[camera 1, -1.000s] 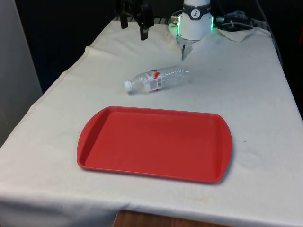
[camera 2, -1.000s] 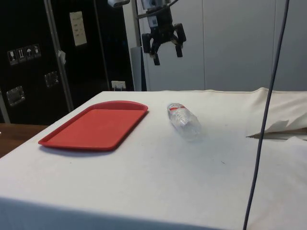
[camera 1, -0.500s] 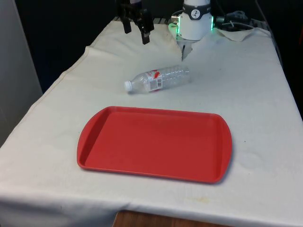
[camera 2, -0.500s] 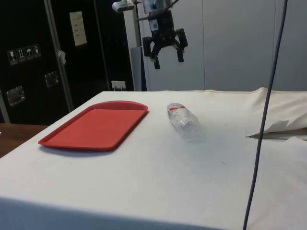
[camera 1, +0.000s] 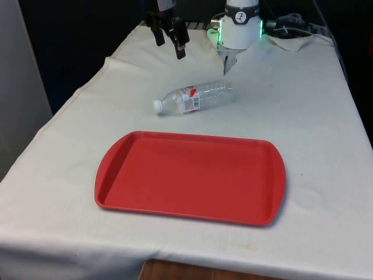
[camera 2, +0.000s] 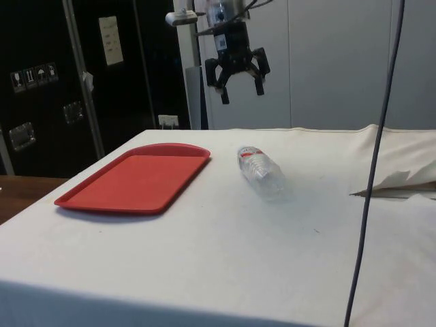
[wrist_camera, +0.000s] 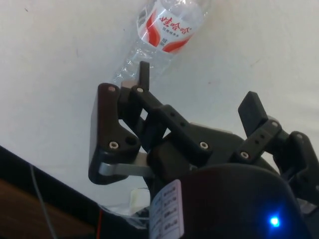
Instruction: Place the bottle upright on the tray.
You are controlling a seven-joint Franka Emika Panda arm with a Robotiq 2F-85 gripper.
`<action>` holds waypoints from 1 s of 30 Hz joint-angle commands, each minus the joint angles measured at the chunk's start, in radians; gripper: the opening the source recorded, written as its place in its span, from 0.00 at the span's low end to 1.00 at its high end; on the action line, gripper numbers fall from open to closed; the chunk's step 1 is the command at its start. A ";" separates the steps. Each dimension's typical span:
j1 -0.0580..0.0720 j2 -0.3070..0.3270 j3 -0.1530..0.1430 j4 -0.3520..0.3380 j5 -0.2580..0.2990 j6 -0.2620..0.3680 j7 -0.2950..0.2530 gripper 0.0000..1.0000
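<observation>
A clear plastic bottle with a white cap and a red-and-white label lies on its side on the white cloth, cap towards the front view's left. It lies just beyond the far edge of the red tray, whose floor is bare. The side view shows the same bottle beside the tray. My black gripper hangs open in the air, above and behind the bottle, with nothing between its fingers. From the side, the gripper is well above the table. In the wrist view the labelled bottle lies past the fingertips.
The robot's white base stands at the table's far end, with crumpled paper beside it. A dark cable hangs down in the side view's foreground. A folded paper edge lies at the side view's right.
The gripper has come down and moved a little towards the bottle, staying open. The bottle and the tray have not moved.
</observation>
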 commanded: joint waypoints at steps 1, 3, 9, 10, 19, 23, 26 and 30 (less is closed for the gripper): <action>0.000 0.003 -0.001 0.001 0.004 -0.002 0.000 1.00; -0.004 0.013 -0.001 0.008 0.026 -0.015 -0.008 1.00; -0.006 0.034 -0.005 0.015 0.051 -0.031 -0.007 1.00; -0.001 0.032 -0.007 0.011 0.041 -0.023 0.000 1.00; -0.005 0.067 -0.005 0.037 0.078 -0.059 -0.002 1.00; -0.006 0.090 -0.005 0.052 0.099 -0.076 -0.003 1.00; -0.007 0.107 -0.006 0.063 0.116 -0.091 -0.007 1.00; -0.007 0.117 -0.008 0.067 0.128 -0.100 -0.010 1.00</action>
